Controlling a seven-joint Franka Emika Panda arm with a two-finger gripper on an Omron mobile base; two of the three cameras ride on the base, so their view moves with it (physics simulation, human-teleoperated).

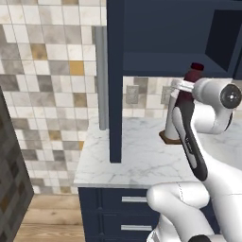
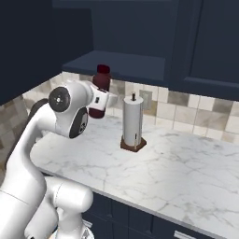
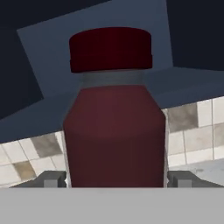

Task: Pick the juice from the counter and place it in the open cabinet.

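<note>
The claw (image 2: 100,100) pinches the juice (image 2: 100,93) upright, mid-frame above the table (image 2: 177,163); the carry looks underway, and next it needs raising into the open cabinet (image 2: 121,60).

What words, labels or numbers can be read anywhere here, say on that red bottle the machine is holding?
None. The juice bottle in the gripper has a plain maroon body and red cap, without a label. The paper-towel roll, the open cabinet and the counter carry no writing.
</note>
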